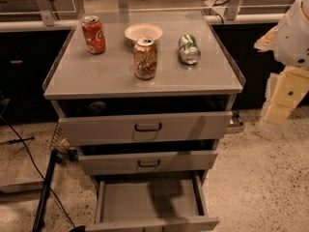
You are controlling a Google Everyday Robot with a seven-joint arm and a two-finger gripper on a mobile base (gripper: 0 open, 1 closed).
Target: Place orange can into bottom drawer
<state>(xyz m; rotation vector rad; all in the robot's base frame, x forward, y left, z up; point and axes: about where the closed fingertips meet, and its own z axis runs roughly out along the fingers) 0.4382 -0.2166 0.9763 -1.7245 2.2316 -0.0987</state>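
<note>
3 o'clock: tool [282,98] beside the surface [111,76], off its right side; the arm [299,33] above it is cut by the right edge. 6 o'clock: bottom drawer [145,202], front panel clipped by the lower edge. Inside of top drawer [145,127] dark; 1 round shape [97,108] at its 9 o'clock end, unidentifiable. Print on orange can [145,58] too small to read.

On the cabinet top [111,74] you have a red can [93,34] upright at back left, a white bowl [143,31] at back centre, and a green can [189,49] on its side at right. The gripper [282,98] hangs off to the right.
</note>
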